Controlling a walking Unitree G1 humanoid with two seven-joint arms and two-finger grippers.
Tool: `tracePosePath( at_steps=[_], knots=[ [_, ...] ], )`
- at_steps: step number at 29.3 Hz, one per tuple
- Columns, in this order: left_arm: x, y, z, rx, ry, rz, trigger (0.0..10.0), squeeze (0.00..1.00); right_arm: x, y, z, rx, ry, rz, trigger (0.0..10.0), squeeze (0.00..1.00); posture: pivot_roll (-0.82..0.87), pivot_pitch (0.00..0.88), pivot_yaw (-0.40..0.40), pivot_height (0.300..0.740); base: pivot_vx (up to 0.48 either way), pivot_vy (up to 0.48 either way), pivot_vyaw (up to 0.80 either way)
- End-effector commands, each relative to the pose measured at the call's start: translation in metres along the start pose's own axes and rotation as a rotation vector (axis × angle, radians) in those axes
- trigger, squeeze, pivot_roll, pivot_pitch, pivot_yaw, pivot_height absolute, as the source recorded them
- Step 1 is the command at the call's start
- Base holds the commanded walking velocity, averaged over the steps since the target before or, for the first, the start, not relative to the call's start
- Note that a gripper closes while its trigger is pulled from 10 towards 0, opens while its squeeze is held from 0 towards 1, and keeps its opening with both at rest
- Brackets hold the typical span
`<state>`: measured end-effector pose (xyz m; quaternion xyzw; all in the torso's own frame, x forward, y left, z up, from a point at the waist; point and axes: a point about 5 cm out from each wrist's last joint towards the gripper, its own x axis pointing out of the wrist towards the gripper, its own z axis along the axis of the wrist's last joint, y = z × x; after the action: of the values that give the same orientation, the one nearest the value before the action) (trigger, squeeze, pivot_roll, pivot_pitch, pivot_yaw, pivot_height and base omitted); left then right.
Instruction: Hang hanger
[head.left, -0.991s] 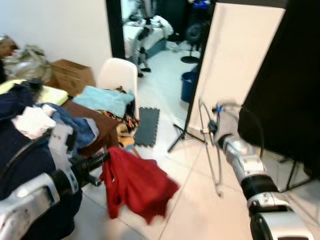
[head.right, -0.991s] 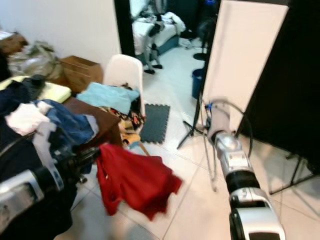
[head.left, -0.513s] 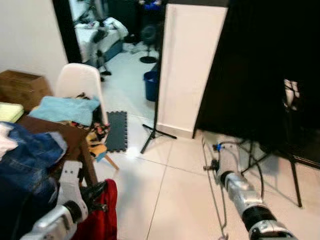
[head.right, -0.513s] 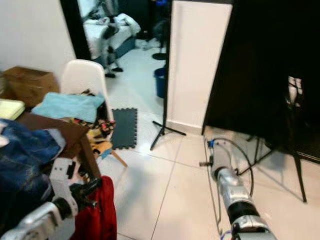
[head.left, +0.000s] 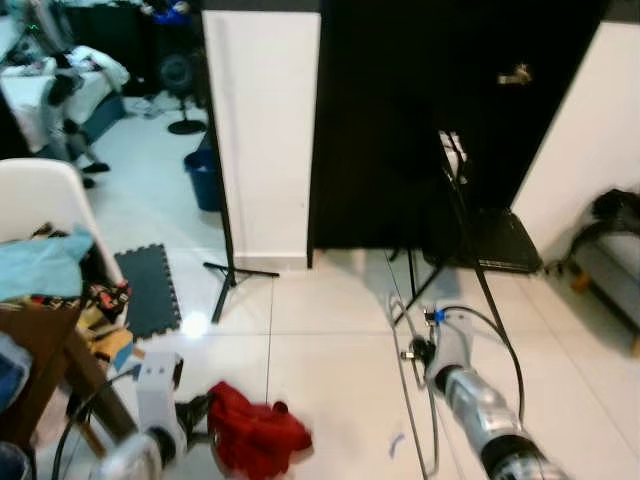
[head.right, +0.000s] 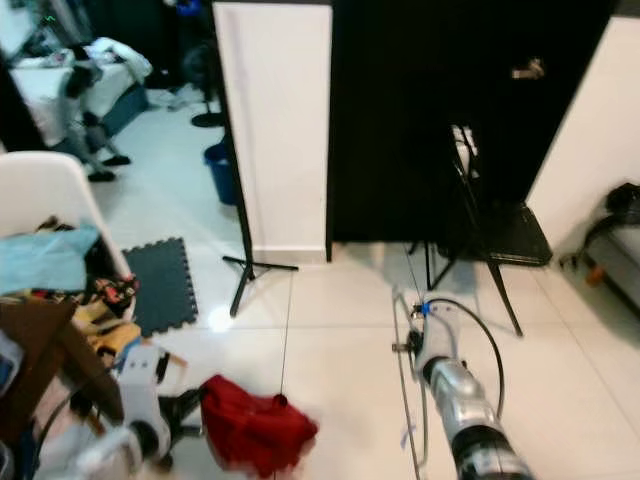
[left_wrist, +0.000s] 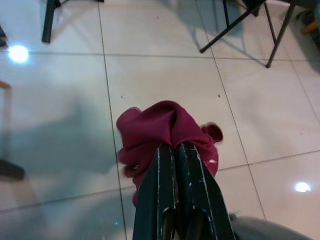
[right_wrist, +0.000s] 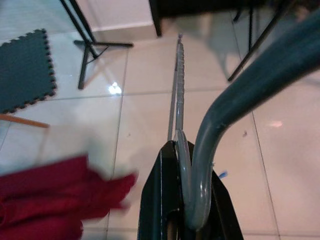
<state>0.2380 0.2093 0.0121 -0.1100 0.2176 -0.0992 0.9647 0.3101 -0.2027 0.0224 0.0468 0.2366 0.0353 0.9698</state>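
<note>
Floor (head.left: 330, 360) was glossy white tile. On it stood a dark foam mat (head.left: 148, 290), a black tripod stand (head.left: 232, 275) beside the white panel, a blue bucket (head.left: 205, 178) farther back, and a black folding chair (head.right: 490, 235) by the dark wall.

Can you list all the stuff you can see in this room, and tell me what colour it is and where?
hanger: one, grey, clamped in the right claw.
red cloth: one, red, clamped in the left claw above the floor.
white panel: one, white, ahead, beside a black stand.
folding chair: one, black, by the dark wall.
bucket: one, blue, left of the panel.
foam mat: one, dark grey, on the floor, left.
white chair: one, far left.
left claw: black, shut on the cloth.
right claw: black, shut on the hanger.
</note>
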Motion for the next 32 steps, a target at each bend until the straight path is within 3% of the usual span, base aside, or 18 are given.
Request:
tracePosePath(
  at_steps=[1,10,22,28,32],
  knots=[
    [0.003,0.000,0.006,-0.003,-0.053,0.015,10.0,0.00,-0.001,-0.007,0.004,0.023,-0.029,-0.011,10.0,0.00,-0.06,0.000,0.008,0.736,0.000,-0.469,-0.79],
    [0.006,0.007,0.007,-0.040,-0.087,0.039,10.0,0.00,-0.001,-0.008,-0.001,0.023,-0.012,-0.006,10.0,0.00,-0.06,0.000,0.009,0.736,0.000,-0.427,-0.79],
    [0.009,0.014,0.017,-0.071,-0.164,0.089,10.0,0.00,0.000,-0.005,-0.002,0.020,-0.009,0.011,10.0,0.00,-0.06,0.000,0.002,0.736,0.000,0.000,-0.79],
    [0.010,0.017,0.032,-0.066,-0.220,0.101,10.0,0.00,0.001,-0.005,-0.001,0.017,-0.012,0.016,10.0,0.00,-0.07,0.000,-0.002,0.736,0.000,0.000,-0.79],
    [0.009,0.020,0.055,-0.040,-0.294,0.111,10.0,0.00,0.001,-0.005,0.001,0.016,-0.015,0.018,10.0,0.00,-0.07,0.000,-0.004,0.736,0.000,0.000,-0.79]
  ],
)
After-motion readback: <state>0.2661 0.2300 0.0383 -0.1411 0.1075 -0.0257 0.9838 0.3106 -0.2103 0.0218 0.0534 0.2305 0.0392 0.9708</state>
